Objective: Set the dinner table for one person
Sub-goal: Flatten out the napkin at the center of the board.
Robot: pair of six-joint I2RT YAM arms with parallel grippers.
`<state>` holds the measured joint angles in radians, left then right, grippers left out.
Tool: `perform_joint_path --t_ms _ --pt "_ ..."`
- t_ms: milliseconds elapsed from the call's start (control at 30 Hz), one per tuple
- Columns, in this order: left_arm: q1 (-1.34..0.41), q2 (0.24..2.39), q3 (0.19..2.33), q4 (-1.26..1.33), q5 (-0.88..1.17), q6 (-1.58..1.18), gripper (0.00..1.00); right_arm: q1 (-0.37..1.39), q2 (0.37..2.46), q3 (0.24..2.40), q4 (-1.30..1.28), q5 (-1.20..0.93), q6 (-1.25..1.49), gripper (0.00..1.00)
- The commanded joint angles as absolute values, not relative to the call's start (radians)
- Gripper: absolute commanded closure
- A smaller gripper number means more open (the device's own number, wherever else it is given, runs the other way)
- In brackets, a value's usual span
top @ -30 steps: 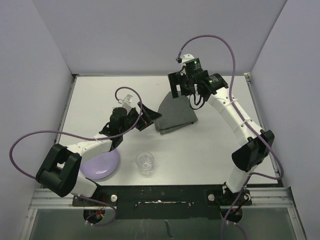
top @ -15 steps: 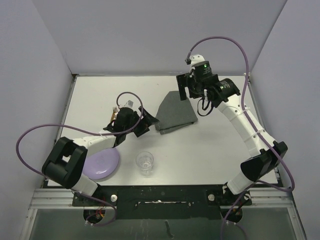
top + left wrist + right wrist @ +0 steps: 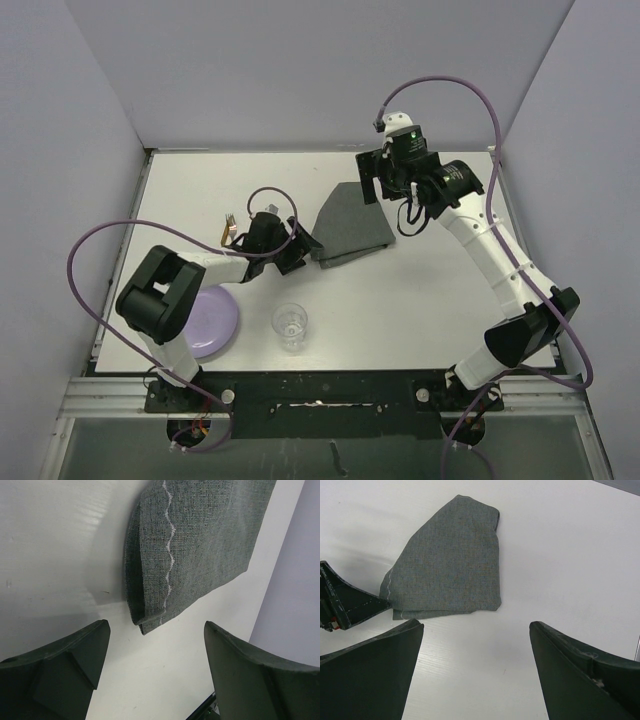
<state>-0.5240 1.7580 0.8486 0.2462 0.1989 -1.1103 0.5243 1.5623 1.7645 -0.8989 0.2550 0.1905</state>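
**Top external view: left arm lowered to the folded placemat**

Within the last second the left gripper (image 3: 292, 250) had dropped to the near corner of the grey cloth placemat (image 3: 350, 225), which lay folded mid-way across the white dinner table (image 3: 420, 290). Its jaws had narrowed but stood apart, empty, with the corner just ahead of them. The right gripper (image 3: 372, 180) had drifted slightly right and hung spread wide and empty over the mat's far edge. This looked like the start of unfolding the mat; the plate and the clear glass (image 3: 290, 325) waited near the front edge. The left arm hid part of the plate, and a small tan object (image 3: 230, 231) looked like a fork.
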Motion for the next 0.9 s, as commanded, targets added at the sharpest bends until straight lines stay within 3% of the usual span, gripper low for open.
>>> perform_joint_path --t_ms 0,633,700,867 --pt "-0.526 1.776 0.915 0.3 0.212 -1.076 0.3 0.521 1.523 1.755 -0.876 0.273 0.18 0.09" --pt "-0.526 1.891 1.028 0.263 0.244 -1.014 0.48 0.517 1.508 1.728 -0.866 0.281 0.177 0.09" --pt "-0.525 1.897 1.025 0.273 0.252 -1.015 0.53 0.515 1.507 1.725 -0.863 0.282 0.176 0.1" --pt "-0.517 1.905 0.994 0.373 0.297 -1.022 0.84 0.515 1.503 1.722 -0.863 0.282 0.178 0.1"
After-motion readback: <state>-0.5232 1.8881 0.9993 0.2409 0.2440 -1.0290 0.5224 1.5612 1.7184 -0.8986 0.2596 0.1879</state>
